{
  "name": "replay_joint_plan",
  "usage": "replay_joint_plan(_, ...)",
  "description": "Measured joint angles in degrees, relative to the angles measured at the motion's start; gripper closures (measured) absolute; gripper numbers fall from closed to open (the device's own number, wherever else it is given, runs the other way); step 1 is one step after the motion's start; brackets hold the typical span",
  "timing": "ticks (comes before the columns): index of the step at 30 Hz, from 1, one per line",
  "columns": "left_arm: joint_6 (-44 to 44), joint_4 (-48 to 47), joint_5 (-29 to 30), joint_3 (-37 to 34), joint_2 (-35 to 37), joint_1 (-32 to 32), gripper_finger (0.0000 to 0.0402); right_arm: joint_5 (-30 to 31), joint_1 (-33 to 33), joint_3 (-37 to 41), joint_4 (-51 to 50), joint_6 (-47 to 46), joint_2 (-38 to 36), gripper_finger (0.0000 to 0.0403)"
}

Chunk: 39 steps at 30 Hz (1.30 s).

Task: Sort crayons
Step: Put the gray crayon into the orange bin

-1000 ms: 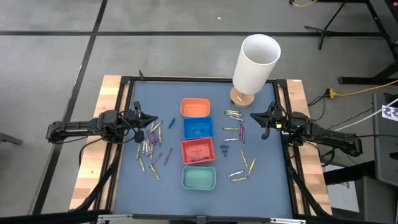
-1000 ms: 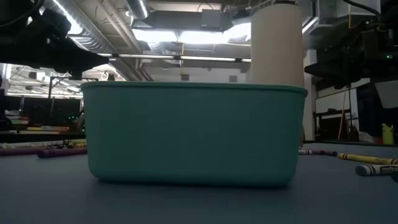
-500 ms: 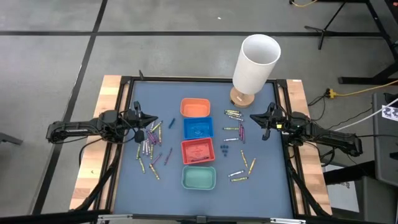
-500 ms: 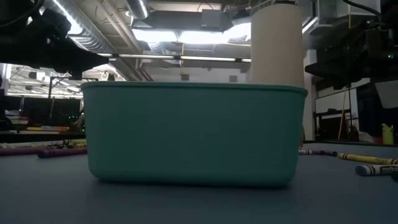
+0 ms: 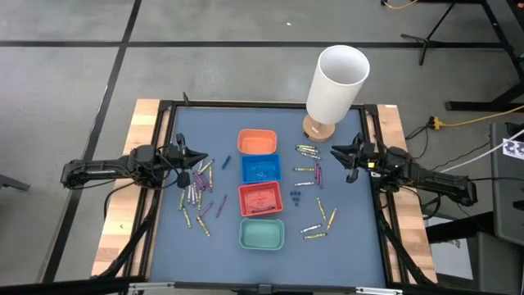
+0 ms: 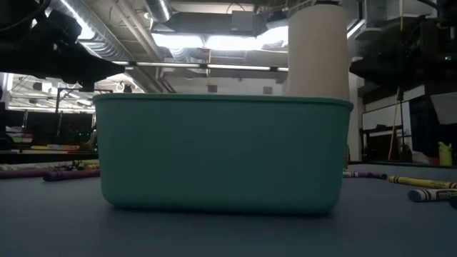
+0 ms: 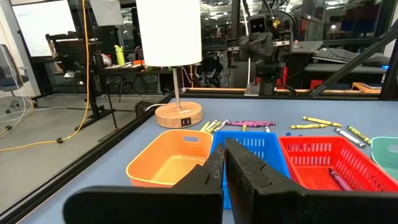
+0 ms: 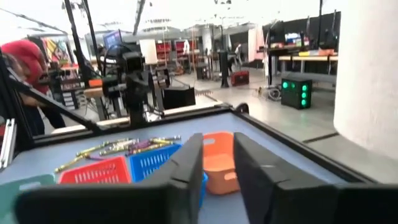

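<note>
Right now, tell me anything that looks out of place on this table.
The crayons lie scattered loose on both sides of the tray column, not sorted; only the red tray seems to hold any. A white lamp stands at the far edge, no part of the sorting.

A robotics lab or workshop hall is shown: a polished concrete floor (image 5: 74, 74) marked with dark lines is seen around the table (image 5: 155, 111), exposed ducts and strip lights (image 6: 214, 39) are carried overhead, and further benches, black equipment stands (image 8: 134, 78) and trailing yellow cables (image 7: 84, 74) are seen in the open room beyond
</note>
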<state>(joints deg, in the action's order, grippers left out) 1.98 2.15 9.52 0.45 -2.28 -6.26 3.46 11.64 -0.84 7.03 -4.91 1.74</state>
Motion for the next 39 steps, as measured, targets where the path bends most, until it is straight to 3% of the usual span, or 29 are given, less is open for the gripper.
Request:
replay_joint_plan(7,0.0,0.0,0.0,0.0,0.0,0.0,0.0401,0.0,0.0,0.0,3.9,0.0,0.0,0.0236)
replay_joint_plan(16,0.0,0.0,0.0,0.0,0.0,0.0,0.0401,0.0,0.0,-0.1,4.0,0.0,0.0,0.0229)
replay_joint_plan(21,0.0,0.0,0.0,0.0,0.0,0.0,0.0401,0.2,0.0,-2.2,3.9,0.6,3.7,0.0229)
replay_joint_plan(29,0.0,0.1,0.4,0.0,0.0,0.0,0.0401,2.3,0.0,-10.3,4.1,3.9,18.6,0.0229)
replay_joint_plan(39,0.0,0.1,0.4,0.0,0.0,0.0,0.0401,12.8,0.0,-19.2,3.0,11.6,42.8,0.0229)
